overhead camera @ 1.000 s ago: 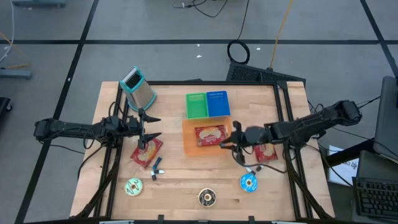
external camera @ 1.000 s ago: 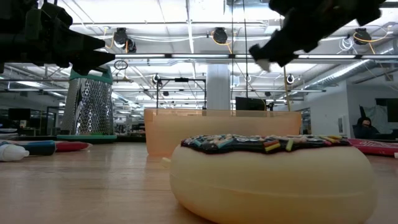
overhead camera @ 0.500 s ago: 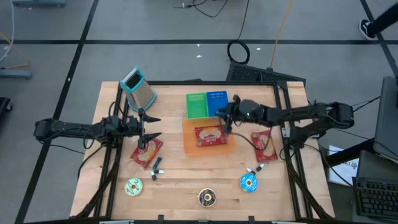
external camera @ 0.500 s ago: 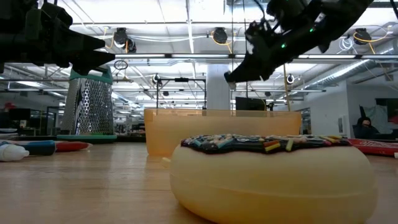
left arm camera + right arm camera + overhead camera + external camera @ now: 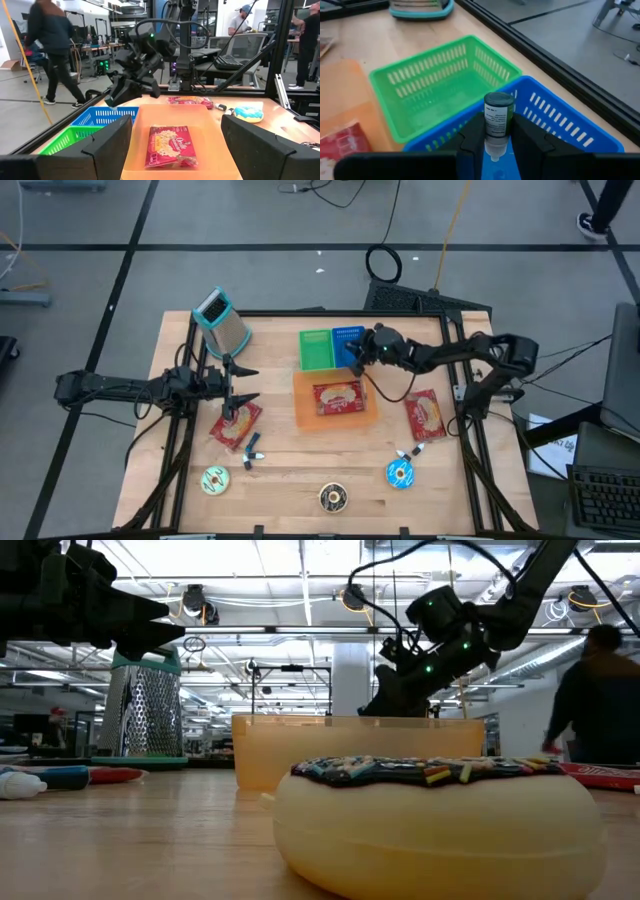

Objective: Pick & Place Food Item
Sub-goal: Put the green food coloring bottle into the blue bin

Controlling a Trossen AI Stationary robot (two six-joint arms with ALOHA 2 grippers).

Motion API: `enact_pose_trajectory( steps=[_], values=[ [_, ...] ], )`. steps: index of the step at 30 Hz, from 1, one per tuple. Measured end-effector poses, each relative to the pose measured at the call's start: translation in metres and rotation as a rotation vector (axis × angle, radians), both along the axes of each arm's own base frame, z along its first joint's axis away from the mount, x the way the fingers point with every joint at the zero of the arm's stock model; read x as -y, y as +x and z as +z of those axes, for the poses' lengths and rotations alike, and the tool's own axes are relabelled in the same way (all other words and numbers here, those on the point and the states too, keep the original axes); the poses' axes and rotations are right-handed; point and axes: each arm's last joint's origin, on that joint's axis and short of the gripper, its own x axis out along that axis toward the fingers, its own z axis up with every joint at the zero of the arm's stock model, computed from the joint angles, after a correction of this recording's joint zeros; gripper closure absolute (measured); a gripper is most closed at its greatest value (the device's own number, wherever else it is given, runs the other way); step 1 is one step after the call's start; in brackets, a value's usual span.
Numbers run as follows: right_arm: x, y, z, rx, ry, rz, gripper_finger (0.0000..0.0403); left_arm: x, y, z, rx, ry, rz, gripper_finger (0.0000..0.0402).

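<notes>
Bottle [image 5: 498,120], small with a dark cap, is pinched between the fingers of the right gripper [image 5: 356,352], held above the blue basket [image 5: 349,345]. Released off-centre, it could strike the rim and tumble into the green basket [image 5: 316,349] alongside or onto the table [image 5: 300,470]. The left gripper [image 5: 240,385] hangs with fingers spread wide, carrying nothing, over a snack packet [image 5: 236,425]. I count three packets, three doughnuts, two baskets, one orange tray [image 5: 368,415], one grater [image 5: 221,321].
</notes>
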Motion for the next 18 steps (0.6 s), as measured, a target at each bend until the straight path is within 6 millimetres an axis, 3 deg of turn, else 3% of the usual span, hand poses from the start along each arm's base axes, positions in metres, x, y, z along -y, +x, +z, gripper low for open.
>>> enact_pose_trajectory(
  steps=[18],
  values=[
    [0.0022,-0.0033,-0.0081,-0.043,0.062,-0.033,0.0332,0.0,0.0,0.0,0.0,0.0,0.0,0.0096]
  ],
)
